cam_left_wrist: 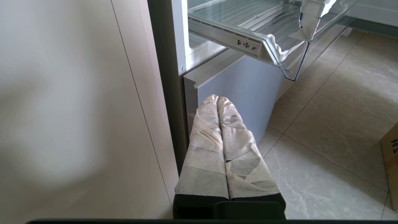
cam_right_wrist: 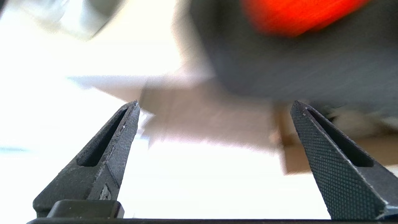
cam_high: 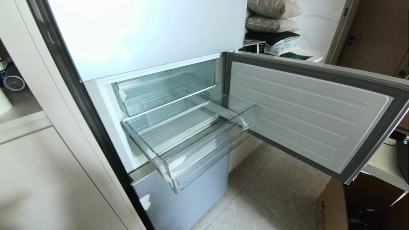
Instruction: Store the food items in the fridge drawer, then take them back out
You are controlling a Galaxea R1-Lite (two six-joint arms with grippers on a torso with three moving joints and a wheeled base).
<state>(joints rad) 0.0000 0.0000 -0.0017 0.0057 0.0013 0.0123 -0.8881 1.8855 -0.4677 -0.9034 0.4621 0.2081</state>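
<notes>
1. The right gripper (cam_right_wrist: 214, 104) stands spread wide, its two dark textured fingers (cam_right_wrist: 118, 137) far apart with nothing between them and nothing touching them; it grasps nothing.
2. Beyond its fingertips and off toward one finger's side, a blurred red shape (cam_right_wrist: 295, 15) shows against a dark grey mass; it is well clear of the fingers. The blur hides its outline, so which way it points and where its long axis runs cannot be told.
3. The left gripper (cam_left_wrist: 217, 98) is clenched, its two cloth-wrapped fingers (cam_left_wrist: 205, 149) pressed together along their length and holding nothing. It hangs low, pointing toward the silver-blue lower door panel (cam_left_wrist: 242, 93).
4. The fridge drawer (cam_high: 191, 150) is above and beyond the left gripper's tips, pulled out of the fridge. It is clear plastic, wide and shallow, with a ribbed floor and a stepped front lip, and no food shows in it.
5. Its long axis runs across the fridge opening; its front lip faces out toward the tiled floor (cam_high: 281, 188).
6. The open fridge door (cam_high: 306, 108) swings out on the drawer's right in the head view.
</notes>
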